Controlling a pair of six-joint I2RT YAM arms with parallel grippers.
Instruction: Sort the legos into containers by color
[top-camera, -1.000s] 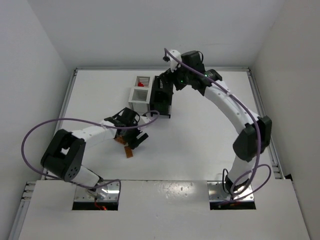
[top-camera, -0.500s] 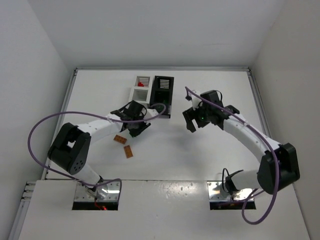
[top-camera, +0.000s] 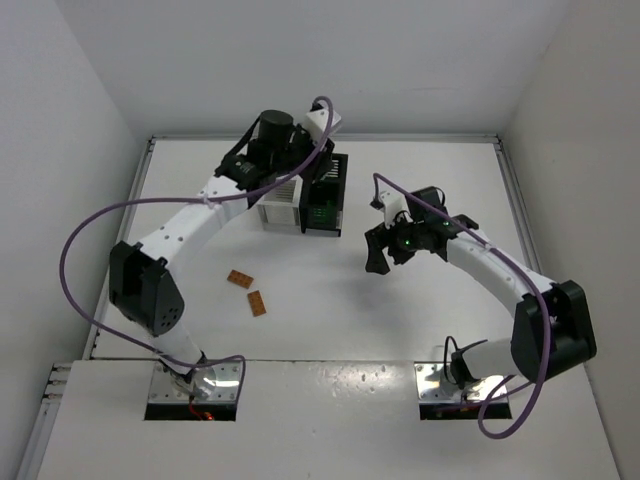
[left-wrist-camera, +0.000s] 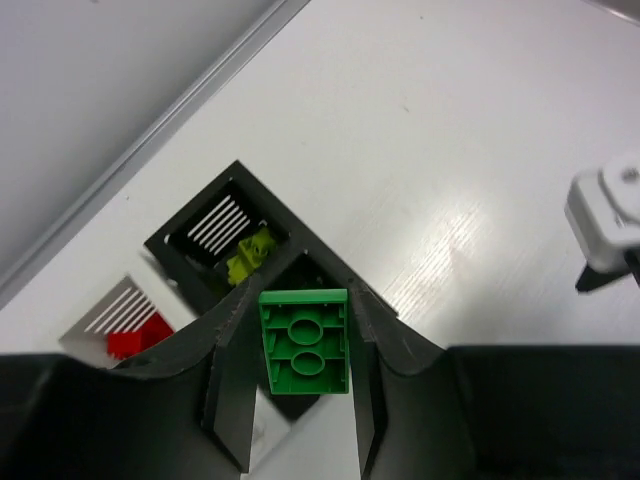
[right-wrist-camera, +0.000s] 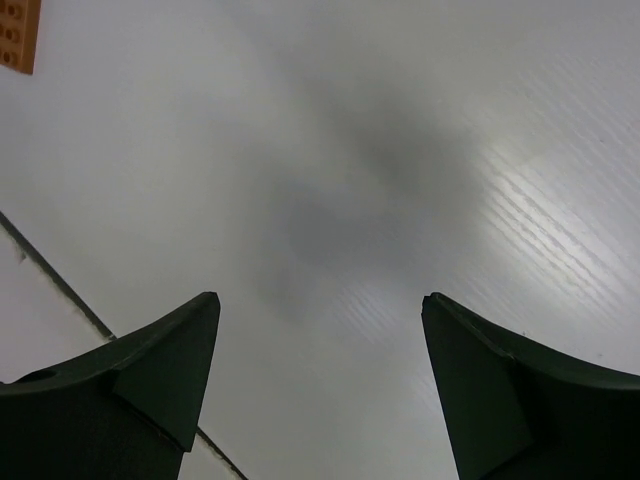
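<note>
Legos (top-camera: 240, 279) in orange remain loose; red lego (left-wrist-camera: 135, 340) binned; left claw (left-wrist-camera: 300, 310) pinches green lego (left-wrist-camera: 305, 350) over bins (top-camera: 322, 215); right claw (right-wrist-camera: 320, 297) wide, empty.

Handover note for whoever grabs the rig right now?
Left pincer: shut on a green brick, held above the bins.
Right pincer: open and empty, over bare table.
Done: a red brick is in a white bin, and a yellow-green piece is in the black bin.
Left: drop the green brick, probably in the black bin. Then sort the two orange-brown bricks lying loose on the table.
</note>
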